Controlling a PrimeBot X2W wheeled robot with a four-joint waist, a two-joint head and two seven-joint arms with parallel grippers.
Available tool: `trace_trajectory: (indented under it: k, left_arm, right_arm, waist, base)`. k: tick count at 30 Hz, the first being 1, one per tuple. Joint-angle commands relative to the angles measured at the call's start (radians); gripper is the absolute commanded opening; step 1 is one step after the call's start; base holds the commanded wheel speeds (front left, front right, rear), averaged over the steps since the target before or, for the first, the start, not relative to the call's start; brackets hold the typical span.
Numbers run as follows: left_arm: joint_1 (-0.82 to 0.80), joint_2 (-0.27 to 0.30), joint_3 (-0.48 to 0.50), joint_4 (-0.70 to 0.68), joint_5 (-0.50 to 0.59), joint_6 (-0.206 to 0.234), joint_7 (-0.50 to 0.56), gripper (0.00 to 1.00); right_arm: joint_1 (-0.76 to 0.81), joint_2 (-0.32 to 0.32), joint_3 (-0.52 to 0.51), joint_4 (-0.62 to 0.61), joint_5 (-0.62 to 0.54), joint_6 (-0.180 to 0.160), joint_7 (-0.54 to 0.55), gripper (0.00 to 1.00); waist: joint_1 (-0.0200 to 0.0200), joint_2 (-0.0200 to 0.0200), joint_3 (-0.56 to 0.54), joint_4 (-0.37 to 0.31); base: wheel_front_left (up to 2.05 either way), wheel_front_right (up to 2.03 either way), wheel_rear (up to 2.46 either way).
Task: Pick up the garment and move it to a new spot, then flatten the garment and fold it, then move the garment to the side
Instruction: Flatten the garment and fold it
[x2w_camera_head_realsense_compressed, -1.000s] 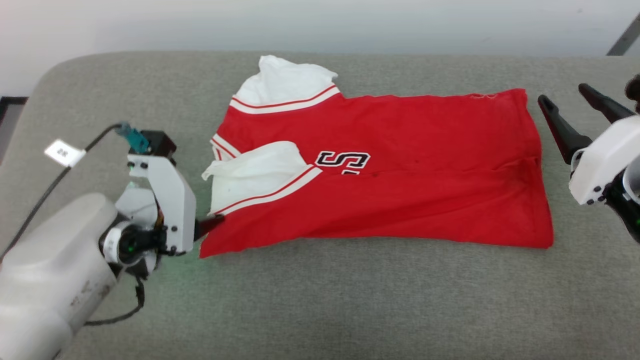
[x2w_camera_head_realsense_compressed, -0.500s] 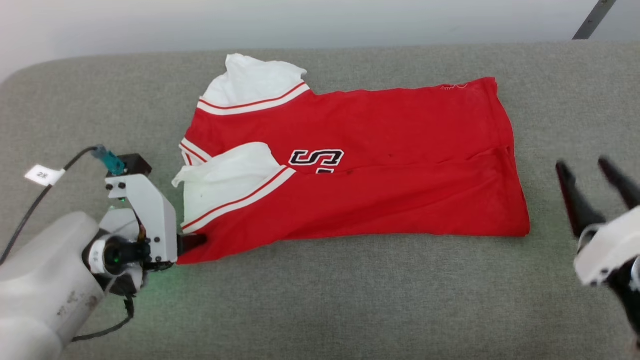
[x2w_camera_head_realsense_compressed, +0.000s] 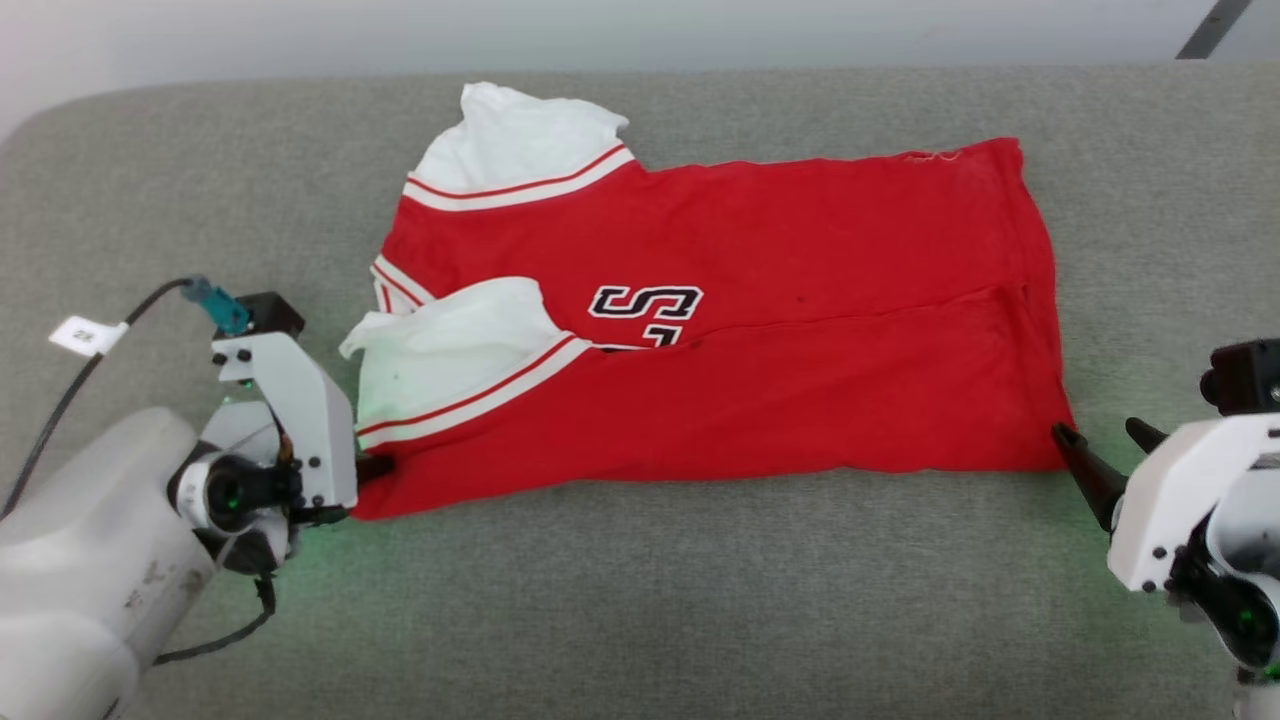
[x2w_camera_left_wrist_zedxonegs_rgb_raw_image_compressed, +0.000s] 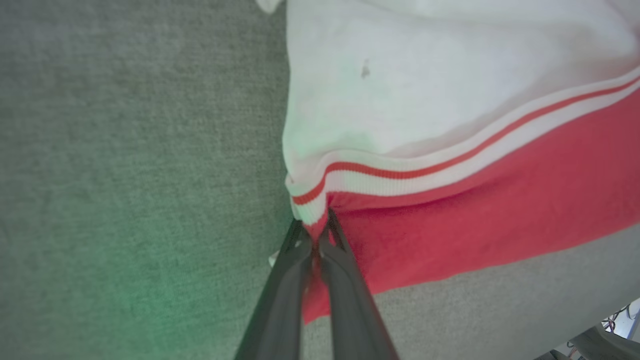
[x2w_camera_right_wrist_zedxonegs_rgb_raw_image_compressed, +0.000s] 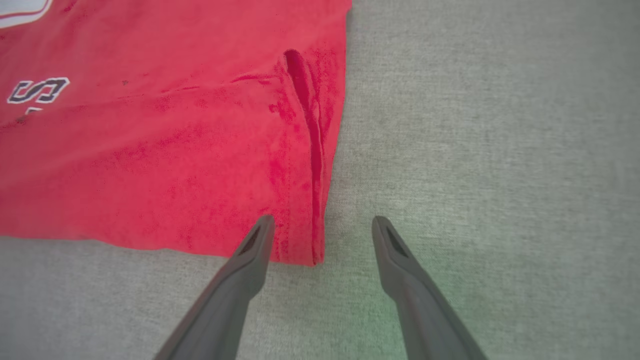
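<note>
The garment (x2w_camera_head_realsense_compressed: 760, 330), a red jersey with white sleeves and striped trim, lies folded lengthwise on the grey surface. My left gripper (x2w_camera_head_realsense_compressed: 372, 467) is shut on the garment's near-left corner, and in the left wrist view its fingers (x2w_camera_left_wrist_zedxonegs_rgb_raw_image_compressed: 320, 280) pinch the red cloth (x2w_camera_left_wrist_zedxonegs_rgb_raw_image_compressed: 450, 220) just below the striped cuff. My right gripper (x2w_camera_head_realsense_compressed: 1100, 450) stands open at the near-right corner. The right wrist view has that corner of the garment (x2w_camera_right_wrist_zedxonegs_rgb_raw_image_compressed: 300, 240) lying between the two spread fingertips of the right gripper (x2w_camera_right_wrist_zedxonegs_rgb_raw_image_compressed: 322, 225), one fingertip over the cloth.
The grey padded surface (x2w_camera_head_realsense_compressed: 640, 600) stretches wide in front of the jersey and on both sides. Its rounded back edge (x2w_camera_head_realsense_compressed: 200, 95) meets a pale wall. A cable with a white tag (x2w_camera_head_realsense_compressed: 78, 335) runs from my left arm.
The left gripper has shut on the garment's near-left corner. The right gripper has come in low to the near-right corner, still open. The head camera has shifted.
</note>
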Motion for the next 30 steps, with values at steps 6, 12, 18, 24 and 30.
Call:
trace_trajectory:
  k: [6, 12, 18, 24, 30]
  left_arm:
    - [0.016, -0.077, -0.024, 0.037, 0.014, -0.026, -0.011, 0.0]
    - [-0.003, -0.097, -0.018, 0.075, 0.022, -0.052, -0.033, 0.0]
    - [-0.02, -0.089, -0.009, 0.104, 0.018, -0.068, -0.032, 0.0]
    - [-0.036, -0.059, -0.003, 0.095, 0.013, -0.051, -0.006, 0.0]
    - [-0.043, -0.026, -0.007, 0.041, 0.024, -0.023, 0.014, 0.0]
  right_arm:
    - [-0.1, 0.007, 0.018, 0.175, -0.021, -0.001, 0.055, 1.0]
    - [-0.145, -0.009, 0.066, 0.323, -0.018, -0.001, 0.079, 0.0]
    - [-0.17, -0.046, 0.092, 0.334, 0.007, -0.001, 0.082, 0.0]
    - [-0.165, -0.089, 0.104, 0.286, 0.035, -0.001, 0.1, 0.0]
    - [-0.133, -0.119, 0.11, 0.213, 0.05, -0.001, 0.146, 0.0]
  waist:
    - [0.0, 0.0, 0.006, 0.03]
    - [0.0, 0.0, 0.004, 0.047]
    - [0.0, 0.0, -0.012, 0.051]
    - [0.0, 0.0, -0.04, 0.052]
    - [0.0, 0.0, -0.059, 0.055]
  base:
    - [0.0, 0.0, 0.0]
    - [0.0, 0.0, 0.0]
    - [0.0, 0.0, 0.0]
    - [0.0, 0.0, 0.0]
    - [0.0, 0.0, 0.0]
